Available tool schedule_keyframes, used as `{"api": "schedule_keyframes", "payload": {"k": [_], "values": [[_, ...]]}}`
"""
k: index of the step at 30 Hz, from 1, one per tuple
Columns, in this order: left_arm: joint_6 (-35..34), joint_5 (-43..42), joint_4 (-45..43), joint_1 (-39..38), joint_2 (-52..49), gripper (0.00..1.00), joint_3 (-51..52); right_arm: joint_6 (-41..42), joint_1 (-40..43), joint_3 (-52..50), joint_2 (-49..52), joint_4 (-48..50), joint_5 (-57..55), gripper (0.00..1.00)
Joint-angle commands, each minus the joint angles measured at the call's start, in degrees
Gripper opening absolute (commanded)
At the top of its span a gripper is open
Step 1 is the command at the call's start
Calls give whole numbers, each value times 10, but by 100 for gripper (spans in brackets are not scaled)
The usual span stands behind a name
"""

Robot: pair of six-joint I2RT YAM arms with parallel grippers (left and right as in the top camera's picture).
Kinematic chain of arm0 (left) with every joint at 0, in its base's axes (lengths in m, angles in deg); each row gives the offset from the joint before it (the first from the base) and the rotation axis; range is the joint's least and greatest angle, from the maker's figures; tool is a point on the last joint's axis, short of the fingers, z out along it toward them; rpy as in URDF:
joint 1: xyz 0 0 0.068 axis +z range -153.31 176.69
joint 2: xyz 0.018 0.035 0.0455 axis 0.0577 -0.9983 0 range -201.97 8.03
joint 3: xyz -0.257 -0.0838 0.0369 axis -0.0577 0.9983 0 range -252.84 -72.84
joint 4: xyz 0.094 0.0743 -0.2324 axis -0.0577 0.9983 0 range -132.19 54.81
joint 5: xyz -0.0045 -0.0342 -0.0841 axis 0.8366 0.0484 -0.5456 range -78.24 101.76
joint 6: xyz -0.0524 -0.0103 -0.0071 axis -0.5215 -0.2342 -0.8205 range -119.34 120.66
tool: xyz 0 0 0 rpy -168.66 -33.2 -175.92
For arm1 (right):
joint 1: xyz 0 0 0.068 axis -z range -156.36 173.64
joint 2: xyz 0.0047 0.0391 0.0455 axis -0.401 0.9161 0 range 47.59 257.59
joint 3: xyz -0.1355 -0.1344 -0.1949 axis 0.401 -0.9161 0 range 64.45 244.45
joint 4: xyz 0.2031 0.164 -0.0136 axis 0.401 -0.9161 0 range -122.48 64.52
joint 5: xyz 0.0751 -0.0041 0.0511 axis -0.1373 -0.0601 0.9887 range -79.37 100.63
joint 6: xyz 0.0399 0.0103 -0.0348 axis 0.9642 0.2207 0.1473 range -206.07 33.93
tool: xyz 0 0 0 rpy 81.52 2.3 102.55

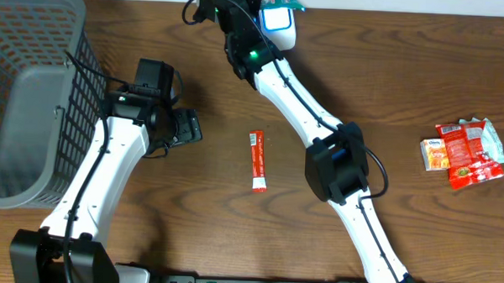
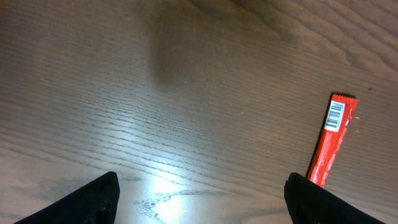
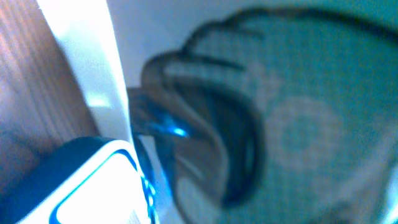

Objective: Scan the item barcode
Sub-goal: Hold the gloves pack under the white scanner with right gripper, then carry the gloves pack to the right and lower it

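The right tool (image 1: 263, 2) is closed on a teal packet (image 1: 287, 1) at the far edge of the worktop (image 1: 389, 71), holding it right against the white, blue-lit scanner (image 1: 279, 23). The left tool (image 1: 185, 127) hangs wide open and empty above bare wood. A red stick packet (image 1: 257, 161) lies flat nearby, its barcode end facing up.

Dark brown wood-grain table (image 1: 422, 72) fills overhead view. Pale strip (image 1: 408, 2) runs beyond far edge; wall or floor, cannot tell. Grey mesh basket (image 1: 38, 16) stands at left end. Soft white glare (image 2: 155, 186) on grain in left wrist view.
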Motion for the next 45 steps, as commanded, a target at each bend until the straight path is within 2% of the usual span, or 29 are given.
{"api": "schedule_keyframes", "payload": {"k": [1,6,14,17,23,37,42,45], "values": [[3,3,2,0,4,86,0,10,24,8,26,5,57,4],[3,3,2,0,4,86,0,104,41,7,29,-11,95,2],[3,3,2,0,4,86,0,120,38,7,29,-100,198,1],[3,3,2,0,4,86,0,120,35,7,29,-88,190,1],[3,3,2,0,4,86,0,157,32,7,29,-31,91,1],[3,3,2,0,4,86,0,215,28,7,22,-46,96,1],[3,3,2,0,4,86,0,274,30,7,-53,-112,150,1],[3,3,2,0,4,86,0,328,31,7,-142,-221,201,1]]}}
